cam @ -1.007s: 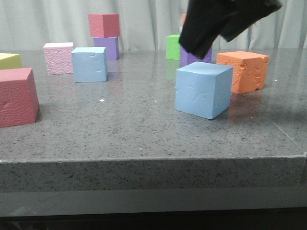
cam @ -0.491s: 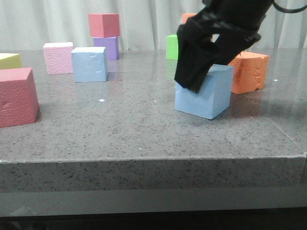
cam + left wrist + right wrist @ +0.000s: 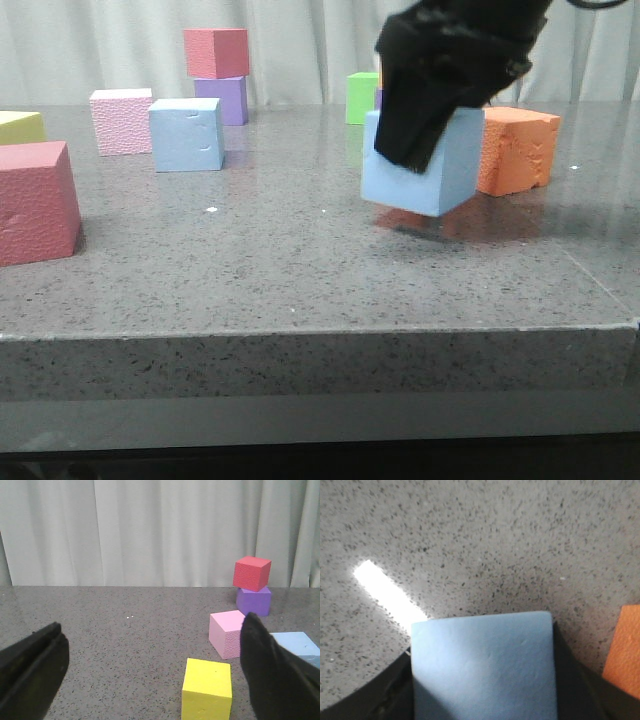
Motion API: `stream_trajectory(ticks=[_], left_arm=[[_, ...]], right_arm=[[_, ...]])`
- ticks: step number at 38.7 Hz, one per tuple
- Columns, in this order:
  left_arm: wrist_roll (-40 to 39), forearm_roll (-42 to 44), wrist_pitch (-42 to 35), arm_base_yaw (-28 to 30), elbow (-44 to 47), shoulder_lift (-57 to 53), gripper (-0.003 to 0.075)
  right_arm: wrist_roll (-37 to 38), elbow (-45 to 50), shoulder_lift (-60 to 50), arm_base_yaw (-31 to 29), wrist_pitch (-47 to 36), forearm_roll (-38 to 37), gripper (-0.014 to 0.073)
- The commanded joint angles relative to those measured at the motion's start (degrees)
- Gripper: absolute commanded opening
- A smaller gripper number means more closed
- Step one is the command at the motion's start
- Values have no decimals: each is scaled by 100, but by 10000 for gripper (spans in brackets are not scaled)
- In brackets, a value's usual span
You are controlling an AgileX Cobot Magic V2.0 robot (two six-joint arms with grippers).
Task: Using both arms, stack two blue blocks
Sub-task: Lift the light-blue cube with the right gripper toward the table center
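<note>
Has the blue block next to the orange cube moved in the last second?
Yes. The blue block, clamped in the right gripper, has risen off the table; its top now sits level with the orange cube.

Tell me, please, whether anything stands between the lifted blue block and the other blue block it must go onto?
Nothing visible does: bare table lies between the held blue block in the right claw and the far blue block.
</note>
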Motion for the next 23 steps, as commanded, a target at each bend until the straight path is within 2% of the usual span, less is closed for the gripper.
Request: stream_trajectory(ticks=[1,14,23], left_arm=[[-39,-53,-506,-24,-182,36,673],[-39,-53,-506,-24,-182,36,673],[-39,-53,-506,-24,-182,36,673]], right_arm=[[-171,-440,-255,108,172,47,359],[-1498,-562,-232,868,339,827,365],[-2282,-562,-99,1145,-15,851,365]])
